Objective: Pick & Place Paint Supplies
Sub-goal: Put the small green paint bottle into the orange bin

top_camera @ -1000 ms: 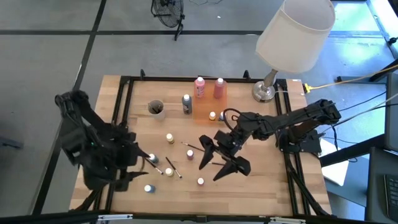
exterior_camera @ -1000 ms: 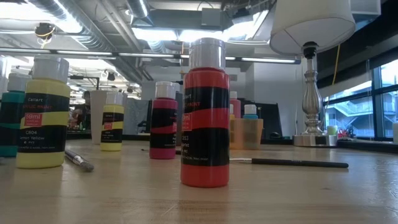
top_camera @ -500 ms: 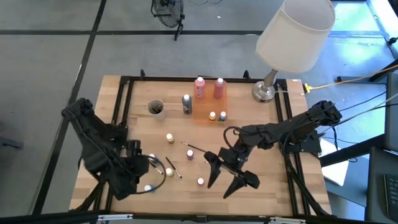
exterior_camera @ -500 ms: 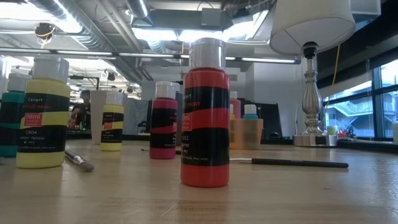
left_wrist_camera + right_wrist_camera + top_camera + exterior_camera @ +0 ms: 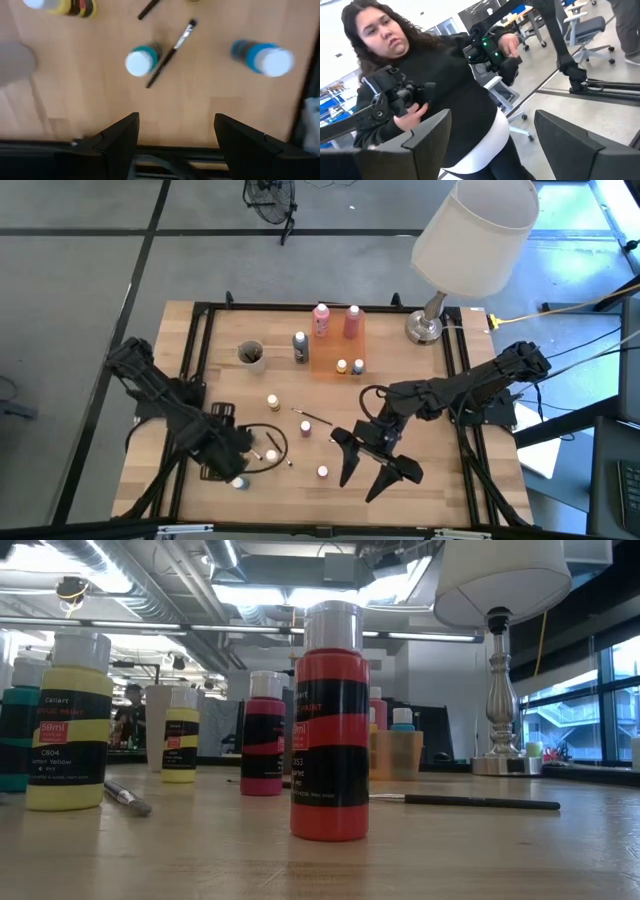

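Paint supplies are spread over the wooden table point(image 5: 400, 395): pink bottles point(image 5: 320, 320) and a dark bottle point(image 5: 300, 347) stand at the back, with small capped bottles point(image 5: 273, 402) and thin brushes point(image 5: 312, 417) in the middle. My left gripper point(image 5: 230, 460) points down, open, over the near left part. Its wrist view shows a teal bottle point(image 5: 140, 61), a blue bottle point(image 5: 262, 57) and a brush point(image 5: 170, 52) standing or lying on the wood beyond its fingers point(image 5: 120, 137). My right gripper point(image 5: 372, 468) hangs open and level above the near middle, holding nothing. In the low view a red bottle point(image 5: 330, 720) stands close.
A big lamp point(image 5: 470, 235) with a metal base stands at the back right corner. A cup point(image 5: 250, 355) and an orange tray point(image 5: 335, 352) holding small bottles sit at the back. A black frame point(image 5: 200, 340) edges the table. A person point(image 5: 435, 85) shows beyond the table in the right wrist view.
My left gripper has come down and moved toward the near middle of the table, tipping until it points straight down over the small bottles. My right gripper has swung a little toward the near edge, then kept still. No bottle or brush has moved.
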